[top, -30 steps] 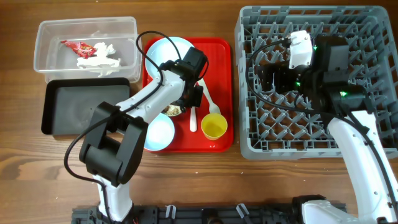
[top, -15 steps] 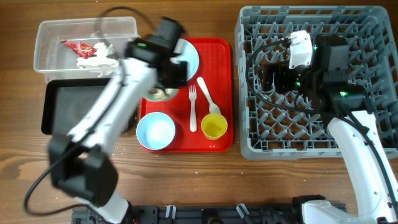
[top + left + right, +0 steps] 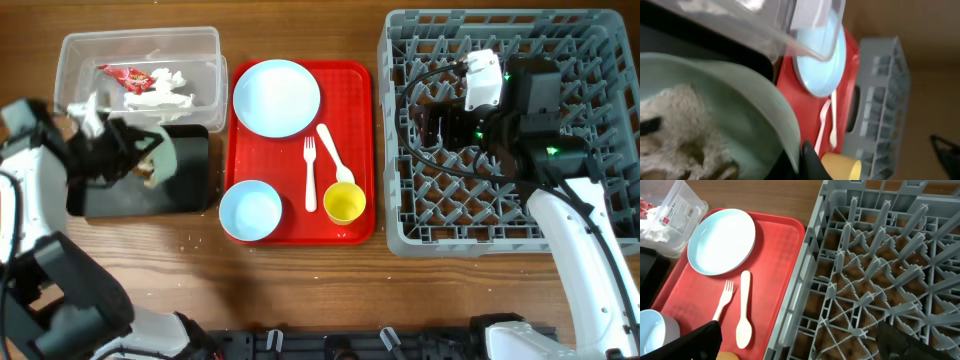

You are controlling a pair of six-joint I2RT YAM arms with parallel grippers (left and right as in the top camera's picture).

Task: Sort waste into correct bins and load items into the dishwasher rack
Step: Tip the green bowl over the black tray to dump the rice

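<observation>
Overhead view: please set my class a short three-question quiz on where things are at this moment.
1. True or false: the yellow cup stands on the red tray.
2. What does the left gripper hold above the black tray?
3. The red wrapper lies in: A the red tray, B the black tray, C the clear tub.
Key: 1 true; 2 a bowl with food scraps in it; 3 C.
</observation>
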